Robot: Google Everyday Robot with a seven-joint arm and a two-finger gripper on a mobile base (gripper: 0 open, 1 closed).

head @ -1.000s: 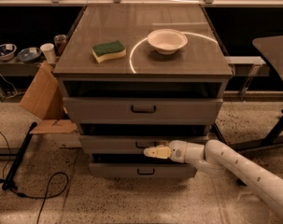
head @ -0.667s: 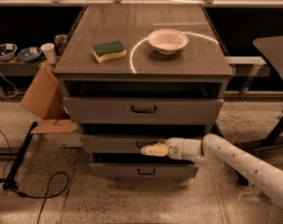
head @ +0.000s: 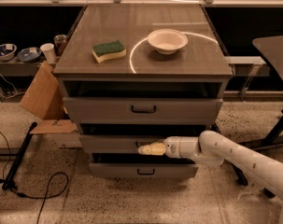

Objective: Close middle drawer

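Note:
The middle drawer (head: 113, 143) is the second of three grey drawers in the cabinet. Its low flat front stands slightly out from the cabinet, with a dark gap above it. My gripper (head: 145, 149), with yellowish fingertips, reaches in from the right on a white arm (head: 234, 157). It rests against the middle drawer's front at its centre and covers the small dark handle. The top drawer (head: 143, 109) and the bottom drawer (head: 143, 171) also stand out a little.
On the cabinet top lie a green and yellow sponge (head: 109, 51) and a white bowl (head: 167, 40). A cardboard box (head: 44, 99) leans at the left. A black cable (head: 43, 190) lies on the floor. A dark table (head: 274, 45) stands at the right.
The gripper has pushed a little to the left against the middle drawer's front, and the arm has stretched out further. The drawer front has not visibly moved.

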